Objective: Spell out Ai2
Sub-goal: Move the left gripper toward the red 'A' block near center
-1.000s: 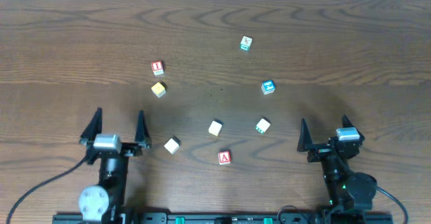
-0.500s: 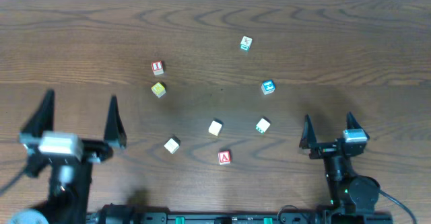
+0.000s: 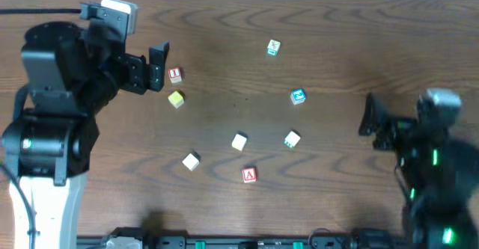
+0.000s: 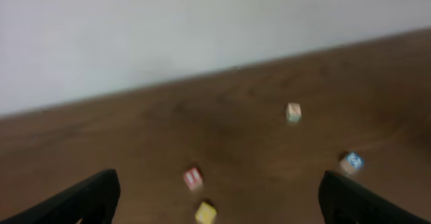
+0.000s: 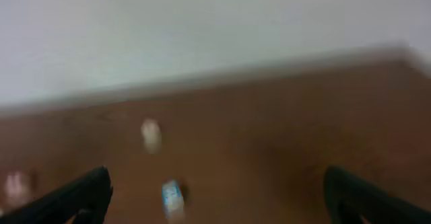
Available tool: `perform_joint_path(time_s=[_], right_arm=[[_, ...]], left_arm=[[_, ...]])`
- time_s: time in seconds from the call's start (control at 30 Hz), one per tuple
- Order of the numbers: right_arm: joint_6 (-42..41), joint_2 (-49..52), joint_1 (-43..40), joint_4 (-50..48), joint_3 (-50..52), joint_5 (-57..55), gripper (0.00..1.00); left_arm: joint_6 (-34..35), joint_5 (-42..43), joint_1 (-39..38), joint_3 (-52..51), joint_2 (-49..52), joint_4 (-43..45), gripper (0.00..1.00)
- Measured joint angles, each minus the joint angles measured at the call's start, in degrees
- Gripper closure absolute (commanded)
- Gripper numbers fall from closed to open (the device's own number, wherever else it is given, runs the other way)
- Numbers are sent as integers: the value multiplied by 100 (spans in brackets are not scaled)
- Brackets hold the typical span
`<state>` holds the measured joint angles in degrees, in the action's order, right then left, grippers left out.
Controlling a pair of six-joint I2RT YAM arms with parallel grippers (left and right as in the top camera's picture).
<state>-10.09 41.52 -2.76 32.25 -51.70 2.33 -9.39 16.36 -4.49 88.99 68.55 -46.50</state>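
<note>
The red "I" cube [image 3: 174, 75] lies at the back left, with the red "A" cube [image 3: 249, 175] near the front middle and the blue "2" cube [image 3: 298, 96] right of centre. My left gripper [image 3: 153, 71] is open and empty, raised just left of the "I" cube. The left wrist view shows the "I" cube [image 4: 192, 178] between the open fingers [image 4: 219, 182] and the blue cube [image 4: 351, 162] at the right. My right gripper [image 3: 371, 119] is open and empty, raised at the right. Its blurred wrist view shows the blue cube [image 5: 172, 197] between its fingers [image 5: 215, 177].
A yellow cube [image 3: 176, 99] sits just in front of the "I" cube. Two cream cubes [image 3: 239, 141] [image 3: 191, 161] lie mid-table. Green-marked cubes lie at the back [image 3: 273, 48] and right of centre [image 3: 292, 138]. A white wall runs along the table's far edge.
Both arms have risen from their rest at the front edge. The left gripper swung up and back to beside the "I" cube. The right one rose and moved right. The cubes have not moved.
</note>
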Motion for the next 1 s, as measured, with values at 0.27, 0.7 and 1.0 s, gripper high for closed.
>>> perform_joint_path(time_s=[0.27, 0.7, 1.0], right_arm=[[-190, 3429, 0, 929, -1488, 807, 4], [-1565, 3980, 2881, 2588, -1502, -859, 1], [-3034, 3532, 2417, 3126, -1502, -2111, 1]], left_arm=[[-9, 44, 0, 68, 413, -1637, 5], [885, -304, -289, -531, 1858, -1904, 5], [2778, -1464, -2629, -2214, 1543, -1097, 5]])
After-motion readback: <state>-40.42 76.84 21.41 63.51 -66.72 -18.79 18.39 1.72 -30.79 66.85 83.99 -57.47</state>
